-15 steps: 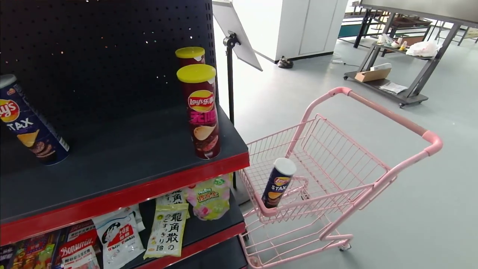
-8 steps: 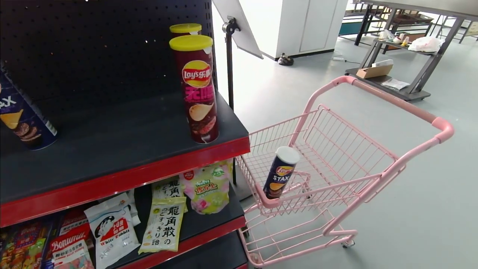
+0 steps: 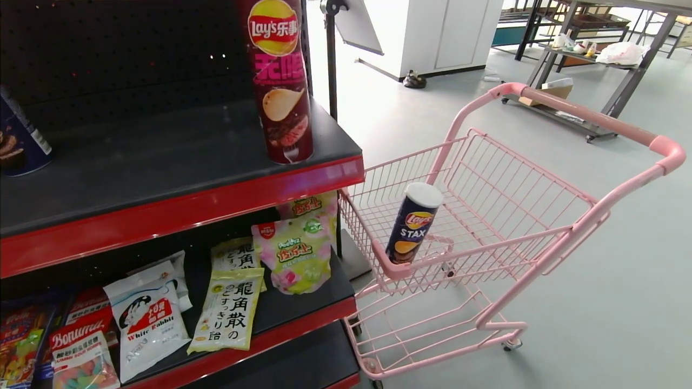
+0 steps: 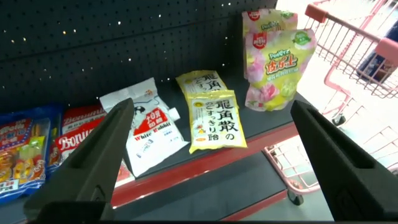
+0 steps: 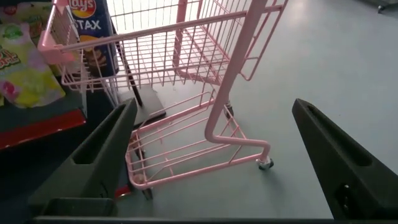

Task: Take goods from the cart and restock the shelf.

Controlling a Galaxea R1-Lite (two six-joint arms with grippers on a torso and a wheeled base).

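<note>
navy can (image 3: 413, 224), white lid, tilted in cart (image 3: 589, 116)

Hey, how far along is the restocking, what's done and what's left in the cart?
Looks done: a maroon chip can and a navy chip can stand on the upper shelf. In hand: nothing; the left gripper and right gripper are open and empty. Left: one white-lidded can leans in the pink cart, not yet picked up.

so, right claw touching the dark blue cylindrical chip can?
Apart. Right wrist view: open right claw sits outside the pink wire cart; dark blue chip can stands inside.
</note>
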